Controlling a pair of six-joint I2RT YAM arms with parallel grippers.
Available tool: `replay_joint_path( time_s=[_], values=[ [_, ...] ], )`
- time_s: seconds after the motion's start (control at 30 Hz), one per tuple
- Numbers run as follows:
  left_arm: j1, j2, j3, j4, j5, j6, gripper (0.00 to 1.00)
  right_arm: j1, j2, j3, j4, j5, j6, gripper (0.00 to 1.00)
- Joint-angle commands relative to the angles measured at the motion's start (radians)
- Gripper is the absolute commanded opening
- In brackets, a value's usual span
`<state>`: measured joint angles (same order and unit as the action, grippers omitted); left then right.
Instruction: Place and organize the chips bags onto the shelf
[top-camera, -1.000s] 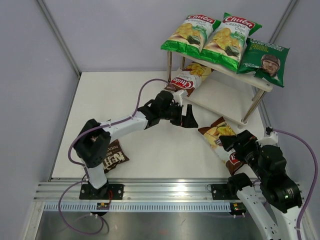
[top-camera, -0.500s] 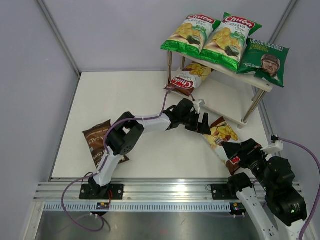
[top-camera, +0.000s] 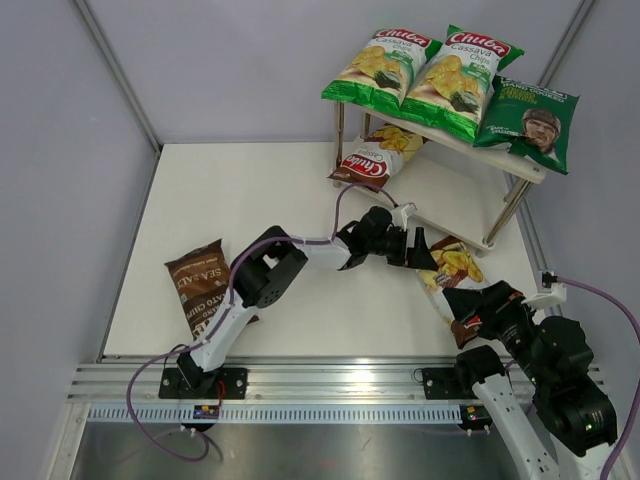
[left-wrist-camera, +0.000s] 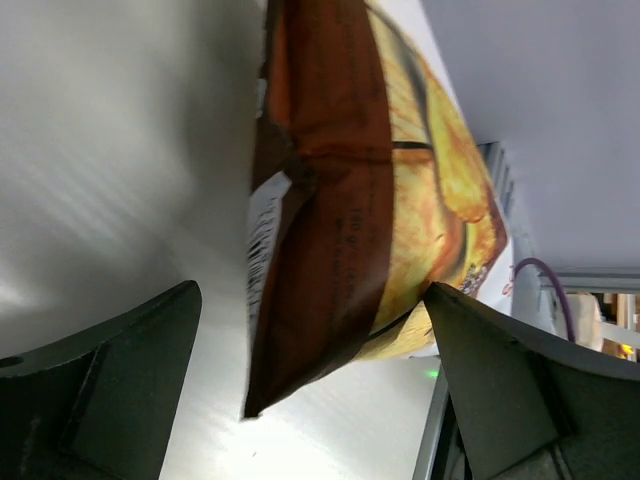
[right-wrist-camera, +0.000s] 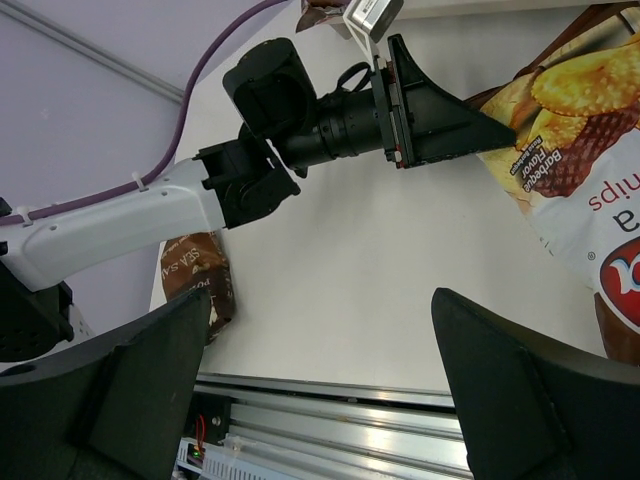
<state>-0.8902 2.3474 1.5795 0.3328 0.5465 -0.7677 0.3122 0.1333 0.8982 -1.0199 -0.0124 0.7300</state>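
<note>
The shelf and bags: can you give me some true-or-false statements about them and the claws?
1. Two light green bags and a dark green bag lie on the shelf's top board. True.
2. The dark brown bag is on the lower board. False: it lies on the table near the left arm's base.
3. The left gripper is open around the edge of the orange-brown bag. True.
4. The lower board holds two bags. False: just one red-brown bag.
5. The right gripper clamps a bag. False: it is open and empty.

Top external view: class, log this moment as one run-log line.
left hand: open, astride brown-red bag edge | right hand: open, empty | shelf: four bags | table: dark brown bag
</note>
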Motion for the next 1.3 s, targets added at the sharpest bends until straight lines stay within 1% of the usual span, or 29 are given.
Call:
replay_joint_path(
  time_s=[0.0,0.13,0.2,0.27,0.3,0.37,0.4,0.5,0.53,0.6,0.63,0.67,0.7,0.73,0.8,0.83,0.87,0.93,1.0,1.07,1.1,1.13,1.17,1.2,1.27],
  values=[
    [-0.033,0.016,-0.013,0.228,0.041,-0.07,0.99,0.002,-0.003,0.013,0.006,-0.014,-0.015,1.0],
    [-0.033,0.029,-0.053,0.375,-0.002,-0.155,0.99,0.002,-0.012,0.007,0.007,-0.017,-0.006,1.0],
    [-0.035,0.041,-0.061,0.416,-0.029,-0.183,0.98,0.001,-0.012,0.004,0.009,-0.017,-0.004,0.99],
    [-0.039,0.05,-0.059,0.46,-0.049,-0.219,0.94,0.001,-0.009,0.004,0.012,-0.017,-0.003,1.0],
    [-0.042,0.055,-0.055,0.466,-0.059,-0.225,0.84,0.001,-0.009,0.002,0.014,-0.018,-0.003,0.99],
    [-0.047,0.058,-0.056,0.486,-0.066,-0.237,0.76,0.001,-0.008,0.004,0.015,-0.018,-0.003,0.99],
    [-0.049,0.056,-0.073,0.489,-0.077,-0.237,0.63,0.001,-0.008,0.004,0.012,-0.015,-0.004,1.0],
    [-0.049,0.023,-0.137,0.566,-0.108,-0.243,0.43,0.001,-0.012,0.001,0.006,-0.003,-0.004,0.99],
    [-0.047,0.0,-0.18,0.606,-0.114,-0.243,0.33,0.001,-0.012,0.002,0.006,0.0,-0.004,0.99],
    [-0.049,-0.023,-0.231,0.655,-0.129,-0.245,0.22,0.001,-0.018,-0.004,0.006,0.005,-0.004,0.99],
    [-0.049,-0.036,-0.255,0.719,-0.134,-0.254,0.16,0.001,-0.018,-0.007,0.007,0.005,-0.003,0.99],
    [-0.049,-0.06,-0.315,0.756,-0.135,-0.262,0.15,0.002,-0.018,-0.011,0.009,0.005,-0.003,1.0],
    [-0.049,-0.072,-0.344,0.794,-0.143,-0.268,0.11,0.001,-0.02,-0.015,0.014,0.005,-0.001,0.99],
    [-0.049,-0.089,-0.383,0.875,-0.149,-0.28,0.09,0.001,-0.02,-0.018,0.014,0.005,-0.003,1.0],
    [-0.047,-0.149,-0.499,0.955,-0.174,-0.288,0.07,0.001,-0.021,-0.025,0.011,0.006,-0.003,1.0],
    [-0.046,-0.174,-0.541,1.024,-0.186,-0.286,0.06,0.001,-0.023,-0.03,0.009,0.006,-0.004,1.0],
    [-0.039,-0.228,-0.629,1.055,-0.2,-0.283,0.05,0.001,-0.026,-0.038,0.011,0.006,-0.003,0.99],
    [-0.029,-0.285,-0.708,1.116,-0.241,-0.277,0.01,0.001,-0.032,-0.057,0.02,0.006,-0.001,1.0],
    [0.002,-0.374,-0.824,1.158,-0.267,-0.277,0.0,0.002,-0.038,-0.073,0.046,-0.007,0.011,0.99],
    [0.04,-0.433,-0.893,1.199,-0.281,-0.277,0.0,0.002,-0.037,-0.074,0.052,-0.003,0.028,0.99],
    [0.054,-0.483,-0.95,1.207,-0.286,-0.281,0.0,0.001,-0.037,-0.074,0.049,0.006,0.048,1.0],
    [0.069,-0.505,-0.973,1.226,-0.284,-0.286,0.0,0.001,-0.037,-0.084,0.05,0.006,0.086,1.0],
    [0.101,-0.526,-0.995,1.239,-0.28,-0.292,0.0,0.001,-0.043,-0.091,0.078,0.006,0.092,0.99],
    [0.117,-0.571,-1.047,1.27,-0.278,-0.31,0.0,0.001,-0.046,-0.103,0.101,-0.02,0.101,0.99],
    [0.16,-0.617,-1.098,1.295,-0.286,-0.329,0.0,0.001,-0.055,-0.156,0.174,-0.066,0.129,0.99]
  ],
)
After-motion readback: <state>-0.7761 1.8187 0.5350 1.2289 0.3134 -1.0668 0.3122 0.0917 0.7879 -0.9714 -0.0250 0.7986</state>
